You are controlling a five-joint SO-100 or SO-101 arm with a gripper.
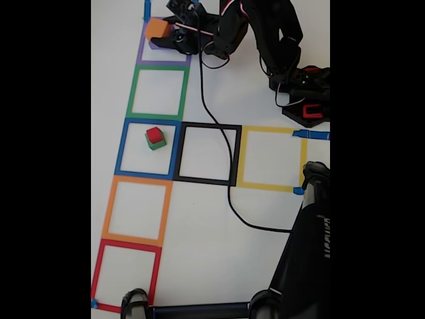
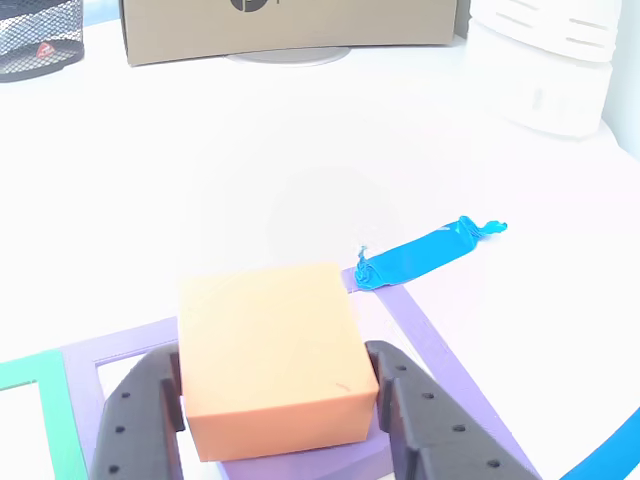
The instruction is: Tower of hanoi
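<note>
The tool (image 2: 275, 405) has a finger (image 2: 135, 420) on each side of the orange cube (image 2: 270, 355), pressing its side faces, clamped on it. That cube sits on the purple cube (image 2: 300, 462), inside the purple tape square (image 1: 163, 58) at the tabletop's (image 1: 212, 252) far end. The red cube (image 1: 154, 135) rests on the green cube (image 1: 157, 143) in the blue tape square (image 1: 147, 148), two squares nearer in the fixed view, so any move there runs straight along the column.

We get 2 cameras here. The fixed view looks almost straight down from high up on the white table (image 1: 199, 266), far enough to take in the whole row of tape squares and the arm at the top. The other view sits low and very close, probably riding by the gripper (image 2: 275, 405), facing outward over the table toward a cardboard box (image 2: 290, 25). Both share the orange cube (image 1: 157, 28) (image 2: 272, 355) and the purple tape square (image 1: 142, 56) (image 2: 440, 350).
</note>
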